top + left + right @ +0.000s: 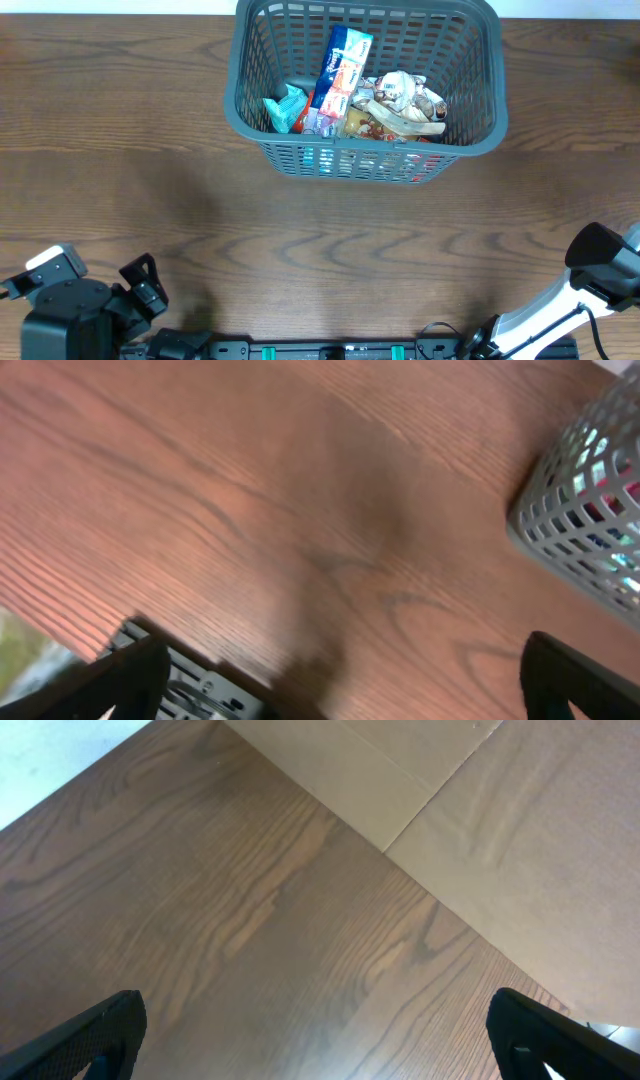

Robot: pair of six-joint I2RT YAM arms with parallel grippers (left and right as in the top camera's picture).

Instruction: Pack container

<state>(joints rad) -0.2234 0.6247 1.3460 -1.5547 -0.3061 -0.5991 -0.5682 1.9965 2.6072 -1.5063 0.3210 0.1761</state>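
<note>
Looking done: colourful snack packets (345,85) are lying in the grey-blue slotted plastic basket (232,112), left gripper (350,680) and right gripper (330,1040) gaping empty.

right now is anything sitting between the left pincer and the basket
Nothing visible does. Only the wooden table shows between the left pincer and the container; the snack packets all lie inside it.
</note>
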